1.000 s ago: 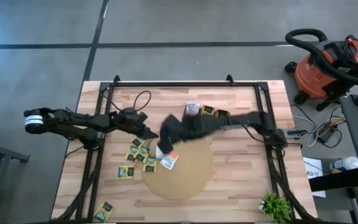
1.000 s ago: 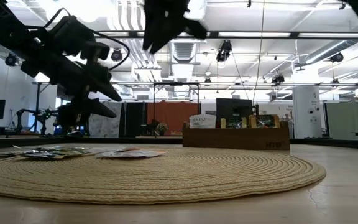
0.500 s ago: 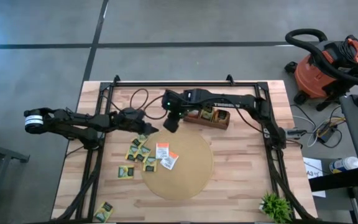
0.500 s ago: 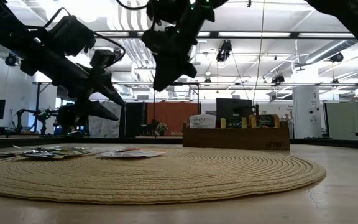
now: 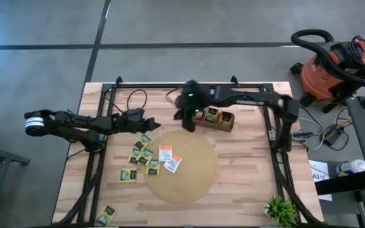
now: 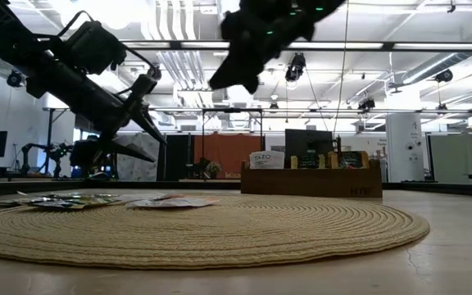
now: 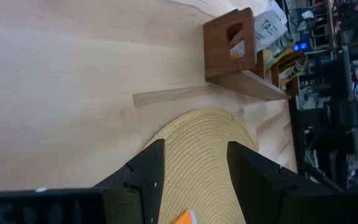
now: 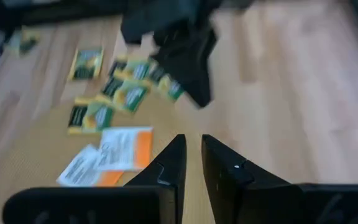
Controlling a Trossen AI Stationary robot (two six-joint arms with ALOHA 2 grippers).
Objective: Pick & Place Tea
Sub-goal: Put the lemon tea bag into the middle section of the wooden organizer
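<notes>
High view: tea sachets (image 5: 146,158), yellow-green and orange-white, lying loose on the left edge of the round woven mat (image 5: 192,171); one more at the table's near-left corner. Right gripper (image 5: 189,124) above the left end of the wooden compartment box (image 5: 215,118), fingers nearly together, holding nothing. Left gripper (image 5: 151,126) fingers apart, beside the sachets
</notes>
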